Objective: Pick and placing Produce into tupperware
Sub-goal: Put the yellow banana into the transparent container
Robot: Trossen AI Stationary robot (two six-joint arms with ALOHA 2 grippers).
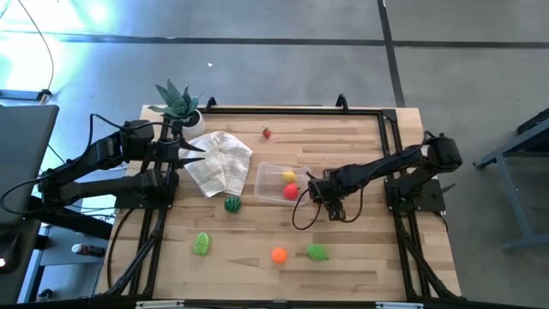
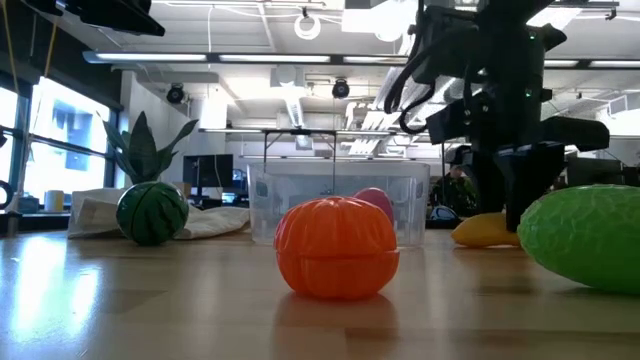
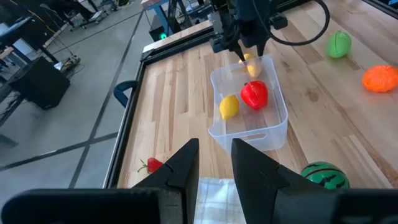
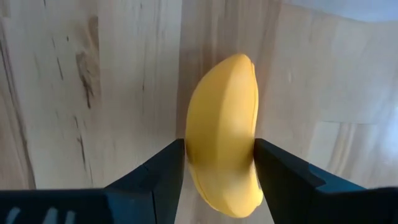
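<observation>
Right wrist view: banana (image 4: pixel 222 134) between the right gripper (image 4: pixel 219 163)'s open jaws

Smooth, curved yellow plastic sits crosswise between the dark fingers, about to be gripped at its thick middle, probably so it won't pivot; the clear, round-cornered tupperware (image 3: pixel 274 127) lies just beyond the jaws, already holding a lemon (image 3: pixel 229 107) and a glossy red fruit (image 3: pixel 254 94). The left gripper (image 3: pixel 214 163) waits above the cloth (image 1: pixel 219 162), jaws slightly parted, empty.
</observation>
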